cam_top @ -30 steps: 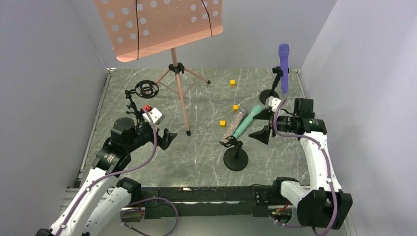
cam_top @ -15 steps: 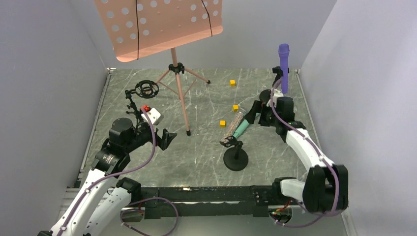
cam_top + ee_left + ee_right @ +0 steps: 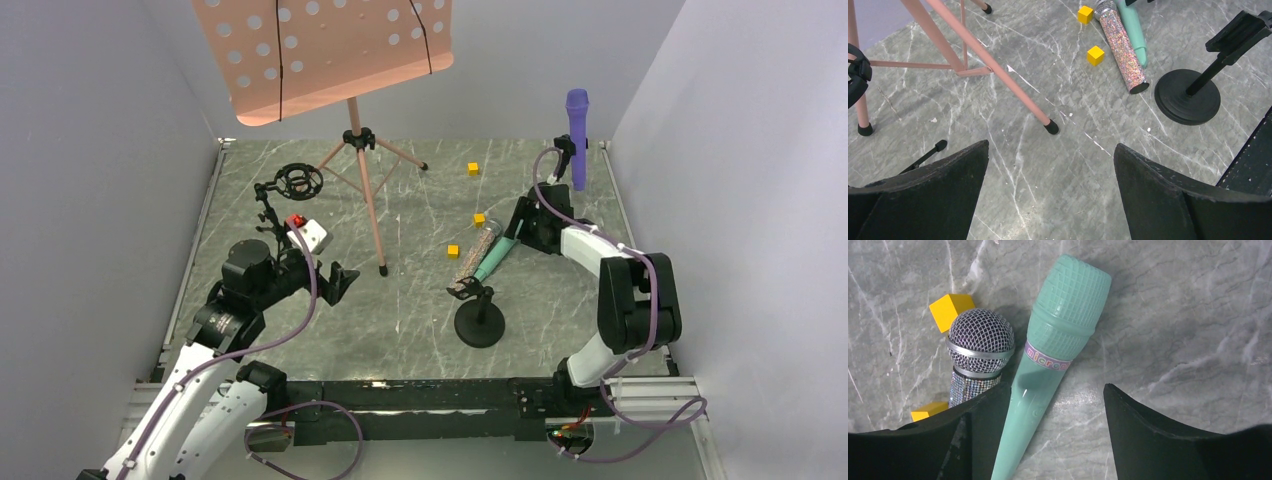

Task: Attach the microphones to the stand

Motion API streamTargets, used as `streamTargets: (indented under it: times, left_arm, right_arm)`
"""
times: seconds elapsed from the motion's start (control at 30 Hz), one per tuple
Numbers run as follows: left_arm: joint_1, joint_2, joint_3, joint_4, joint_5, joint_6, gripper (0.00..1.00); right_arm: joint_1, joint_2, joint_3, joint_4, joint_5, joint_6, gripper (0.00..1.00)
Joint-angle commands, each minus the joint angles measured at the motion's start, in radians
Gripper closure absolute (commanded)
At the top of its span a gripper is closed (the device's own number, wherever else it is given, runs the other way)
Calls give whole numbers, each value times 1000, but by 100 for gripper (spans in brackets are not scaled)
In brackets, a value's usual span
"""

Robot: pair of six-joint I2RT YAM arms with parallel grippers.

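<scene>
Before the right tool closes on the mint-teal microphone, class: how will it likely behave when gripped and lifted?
The mint-teal microphone looks like rigid moulded plastic, so it is probably stiff and light. Its round, tapered, glossy handle may slip or roll in the right tool. It lies close beside the glittery microphone, so it may nudge that one when moved.

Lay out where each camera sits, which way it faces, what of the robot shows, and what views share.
Top external: above and behind, looking down on the table; left arm and right arm show.
Left wrist: low, facing across the table; open left gripper frames it.
Right wrist: pointing down at the mint-teal microphone; right gripper straddles it.
Shared: all show that microphone beside the glittery microphone.
</scene>
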Motion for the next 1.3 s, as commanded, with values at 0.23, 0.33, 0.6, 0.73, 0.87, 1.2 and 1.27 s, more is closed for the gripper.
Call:
streamTargets:
  times: [0.23,0.33,0.6,0.73,0.87,1.2,1.27]
  left_arm:
    - [5,4,1,35,27,10,1]
    - [6,-1,0,34,26,12,1]
    - [5,-1,1,34,36,14,1]
    - [6,-11,-3,34,30,15,1]
    - [5,-16,-5,36,30,17,1]
    - [9,8,1,39,63,12,1]
    - [9,4,1,38,68,6,1]
  right_arm:
    - [21,131,79,72,95,37,33]
    - [21,146,75,74,98,38,38]
    - [19,164,49,77,176,50,47]
    - [10,159,40,88,143,47,59]
    - [-5,95,23,122,89,37,67]
    - [-77,-47,10,176,-280,-93,94]
    - [-83,-57,21,162,-346,-129,98]
